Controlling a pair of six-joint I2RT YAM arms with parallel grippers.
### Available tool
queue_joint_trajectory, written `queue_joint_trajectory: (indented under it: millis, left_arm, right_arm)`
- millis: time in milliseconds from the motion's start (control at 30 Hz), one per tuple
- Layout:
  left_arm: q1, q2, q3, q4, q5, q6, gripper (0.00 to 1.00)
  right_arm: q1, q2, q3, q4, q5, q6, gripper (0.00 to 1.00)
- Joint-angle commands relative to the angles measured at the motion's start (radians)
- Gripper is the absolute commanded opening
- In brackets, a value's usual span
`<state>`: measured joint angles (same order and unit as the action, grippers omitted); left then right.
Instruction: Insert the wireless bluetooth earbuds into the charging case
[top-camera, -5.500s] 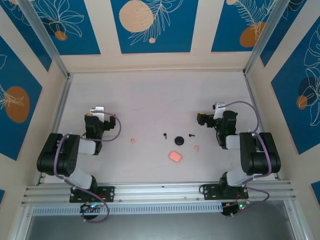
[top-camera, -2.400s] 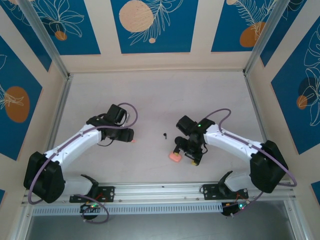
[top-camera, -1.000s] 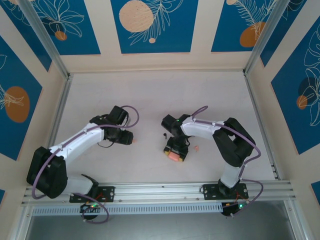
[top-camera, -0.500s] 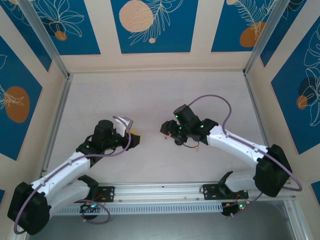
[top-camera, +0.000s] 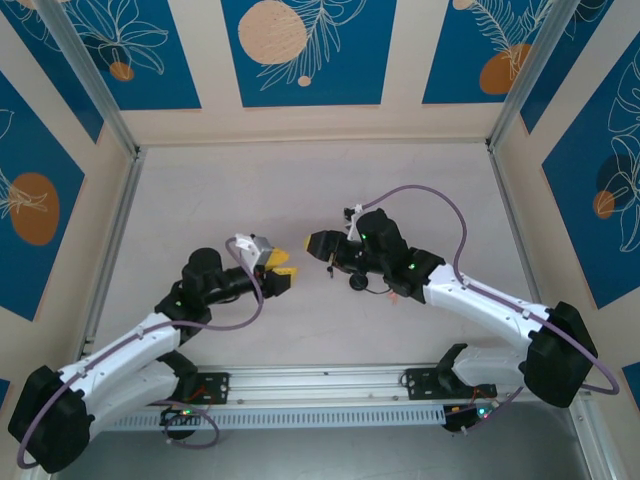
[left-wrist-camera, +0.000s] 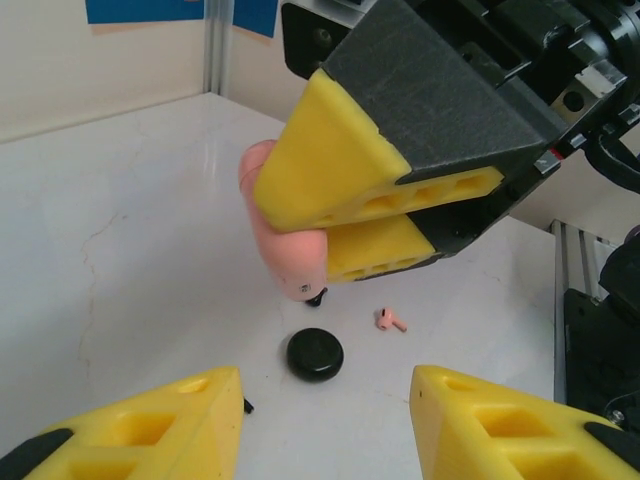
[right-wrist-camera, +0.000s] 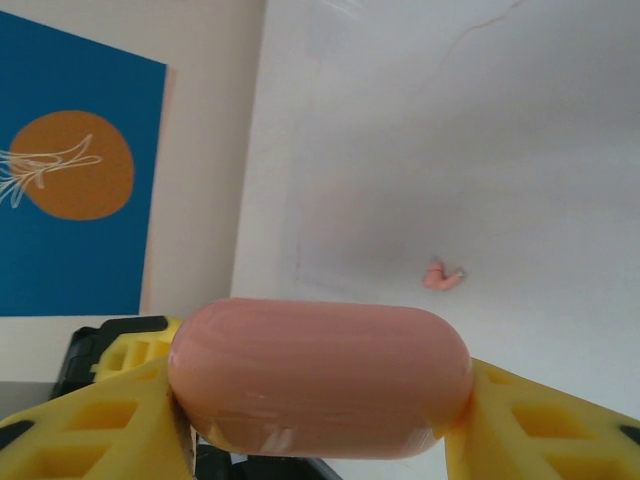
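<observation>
My right gripper (right-wrist-camera: 318, 405) is shut on the salmon-pink charging case (right-wrist-camera: 320, 360), gripping it by its two ends and holding it lid-closed above the table. In the left wrist view the case (left-wrist-camera: 283, 240) hangs between the right arm's yellow fingers (left-wrist-camera: 345, 165). My left gripper (left-wrist-camera: 325, 400) faces it, open, with nothing between its fingers. One pink earbud (left-wrist-camera: 390, 320) lies on the table beyond the black disc. Another pink earbud (right-wrist-camera: 442, 276) lies on the table below the case. From above, the left gripper (top-camera: 281, 273) and the right gripper (top-camera: 320, 243) sit close together mid-table.
A flat black round disc (left-wrist-camera: 315, 354) lies on the white table (top-camera: 320, 190) under the held case, also visible from above as the disc (top-camera: 358, 282). A small black piece (left-wrist-camera: 315, 297) sits just behind it. Walls enclose the table on three sides.
My right gripper took the case off the table, lifted it and carried it left. My left gripper swung right to face it.
</observation>
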<state>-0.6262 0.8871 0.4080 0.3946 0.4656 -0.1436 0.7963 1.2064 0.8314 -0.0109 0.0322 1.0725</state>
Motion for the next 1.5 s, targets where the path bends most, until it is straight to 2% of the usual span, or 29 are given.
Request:
queue_joint_trajectory:
  millis: [0, 600, 733, 1167, 1467]
  left_arm:
    - [-0.028, 0.018, -0.012, 0.085, -0.021, 0.025, 0.47]
    - [-0.073, 0.056, -0.009, 0.206, -0.087, -0.018, 0.41]
    - [-0.079, 0.068, -0.007, 0.218, -0.083, -0.022, 0.35]
    - [-0.091, 0.089, 0.002, 0.265, -0.071, -0.048, 0.35]
    - [-0.093, 0.088, 0.009, 0.269, -0.033, -0.047, 0.17]
  right_arm:
    - [0.019, -0.025, -0.020, 0.080, -0.018, 0.006, 0.56]
    - [0.071, -0.001, -0.012, 0.134, -0.040, 0.018, 0.56]
    - [0.078, 0.005, -0.012, 0.150, -0.049, 0.024, 0.56]
    - [0.087, 0.027, -0.005, 0.169, -0.082, 0.029, 0.56]
    - [0.086, 0.018, -0.003, 0.142, -0.077, 0.005, 0.59]
